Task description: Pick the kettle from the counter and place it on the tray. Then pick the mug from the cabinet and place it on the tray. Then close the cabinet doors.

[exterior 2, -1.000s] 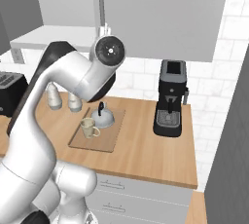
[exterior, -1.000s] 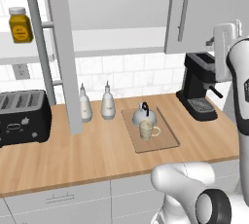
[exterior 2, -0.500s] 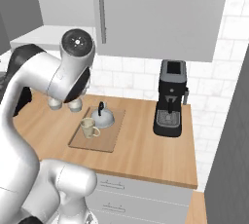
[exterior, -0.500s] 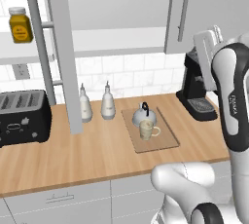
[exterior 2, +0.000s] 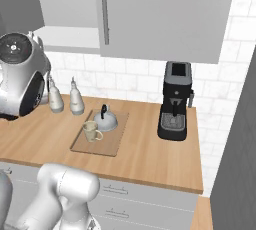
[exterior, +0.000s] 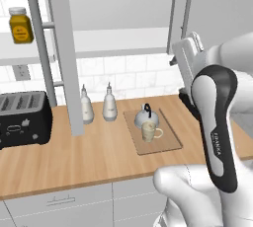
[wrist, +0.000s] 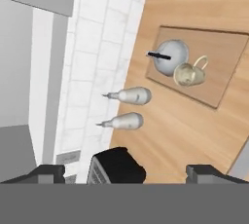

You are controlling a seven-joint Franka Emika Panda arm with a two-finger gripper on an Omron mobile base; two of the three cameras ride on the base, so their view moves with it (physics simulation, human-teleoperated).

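Note:
The pale grey kettle (exterior: pixel 146 116) (exterior 2: pixel 105 120) (wrist: pixel 172 55) and the cream mug (exterior: pixel 149 131) (exterior 2: pixel 91 131) (wrist: pixel 187 74) stand side by side on the tan tray (exterior: pixel 168 141) (exterior 2: pixel 112 143) (wrist: pixel 226 67) on the wooden counter (exterior: pixel 74 157). High above them my gripper (wrist: pixel 127 173) (exterior: pixel 184 67) is open and holds nothing; it hangs out in front of the cabinet. The left cabinet door (exterior: pixel 64 48) is swung out edge-on. Between the doors the cabinet shelf (exterior: pixel 118 41) (exterior 2: pixel 65 36) shows bare.
A black toaster (exterior: pixel 22 117) (wrist: pixel 116 167) sits at the counter's left. Two whitish bottles (exterior: pixel 86 106) (exterior: pixel 109 105) stand by the wall left of the tray. A black coffee machine (exterior 2: pixel 175 104) is right of the tray. A yellow jar (exterior: pixel 21 26) is on the shelf's left end.
The arm has swung and carried the hand left and a little down across the left base view, still open. Kettle, mug and doors have not moved.

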